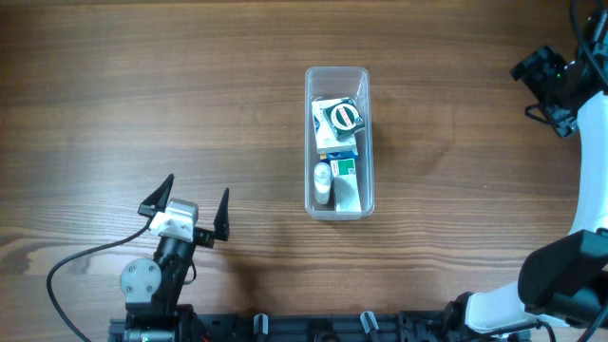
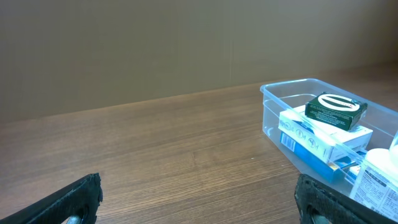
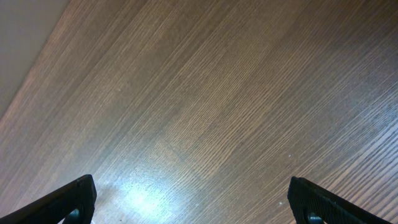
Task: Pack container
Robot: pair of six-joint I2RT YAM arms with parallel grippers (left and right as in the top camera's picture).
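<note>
The clear, long, narrow container (image 1: 310, 142) stands at the middle of the table. It holds a dark green box (image 1: 340, 117) on a white box, a blue box (image 1: 343, 152) and a white bottle (image 1: 324, 183). In the left wrist view the container (image 2: 273, 109) is at the right, with the green box (image 2: 336, 111) on top. My left gripper (image 1: 197, 193) is open and empty over bare table, left of and nearer than the container; its fingers show wide apart (image 2: 199, 194). My right gripper (image 1: 543, 78) is far right, raised, open and empty (image 3: 193, 194).
The wooden table (image 1: 142, 85) is bare around the container. A black cable (image 1: 71, 266) loops at the front left by the left arm's base. The right arm's white body (image 1: 594, 152) runs along the right edge. A plain wall stands behind the table (image 2: 155, 43).
</note>
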